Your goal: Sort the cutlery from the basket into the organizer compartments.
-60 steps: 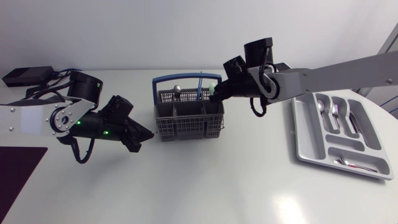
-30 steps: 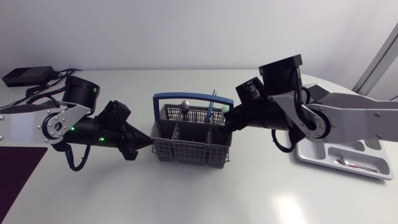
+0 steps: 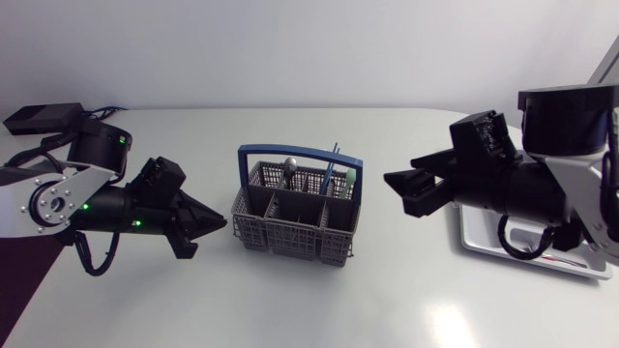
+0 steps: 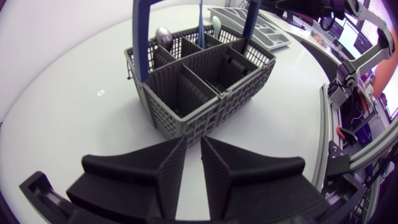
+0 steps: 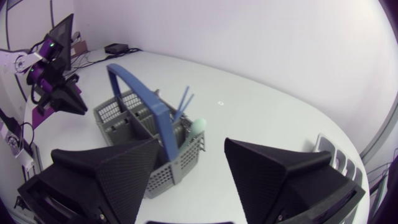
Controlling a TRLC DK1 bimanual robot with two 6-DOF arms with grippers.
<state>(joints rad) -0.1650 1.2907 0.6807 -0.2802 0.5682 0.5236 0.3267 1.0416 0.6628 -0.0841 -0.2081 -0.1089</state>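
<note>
A grey cutlery basket with a blue handle stands mid-table, holding a spoon, a blue utensil and a pale green handle. My left gripper hovers just left of it, shut and empty; in its wrist view the basket lies just ahead of the left gripper. My right gripper is open, a short way right of the basket, holding nothing. From the right wrist the basket shows ahead between the wide fingers of the right gripper. The white organizer is mostly hidden under my right arm.
A black box with cables sits at the back left corner. A dark mat lies at the left edge under my left arm. The organizer shows beyond the basket in the left wrist view.
My right gripper has let go at the basket's right back corner, opened wide and drawn back to the right. The basket turned slightly. My left gripper has backed off leftward.
</note>
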